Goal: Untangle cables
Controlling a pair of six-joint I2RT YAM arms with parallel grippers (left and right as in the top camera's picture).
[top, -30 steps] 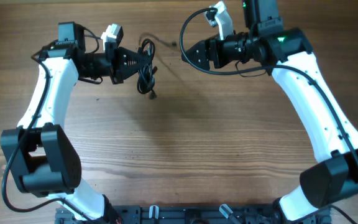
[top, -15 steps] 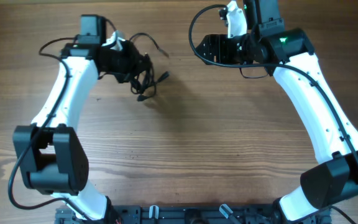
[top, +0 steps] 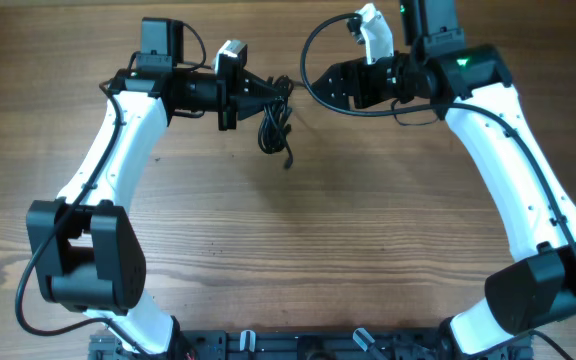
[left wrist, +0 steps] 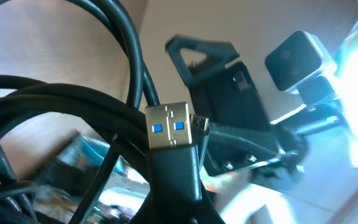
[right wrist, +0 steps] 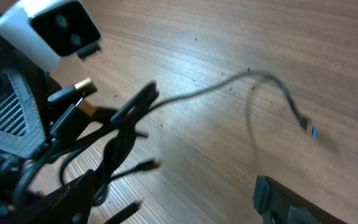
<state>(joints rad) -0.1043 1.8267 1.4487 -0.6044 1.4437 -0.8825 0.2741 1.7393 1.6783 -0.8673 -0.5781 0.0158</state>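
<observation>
The cables (top: pixel 272 127) are a bundle of thin black cords dangling from my left gripper (top: pixel 280 89), which is shut on the bundle at the far middle of the table. In the left wrist view the cords (left wrist: pixel 55 118) fill the left of the frame, with a gold USB plug with blue inside (left wrist: pixel 169 126) in front. My right gripper (top: pixel 313 85) faces the left one from a short way to the right, open and holding nothing. In the right wrist view the bundle (right wrist: pixel 120 127) hangs at the left, beside my right gripper (right wrist: pixel 173 205). One thin cord (right wrist: pixel 253 78) trails right and ends in a small plug (right wrist: pixel 308 129).
The wooden table (top: pixel 298 240) lies under both arms. The left arm's white wrist camera (right wrist: pixel 58 25) sits close to the right gripper's left finger (right wrist: pixel 55 202). Thick black arm cables loop above the right wrist (top: pixel 318 45).
My left gripper has swung right with the cable bundle, ending close to the right gripper. The right gripper has stayed open, almost in place.
</observation>
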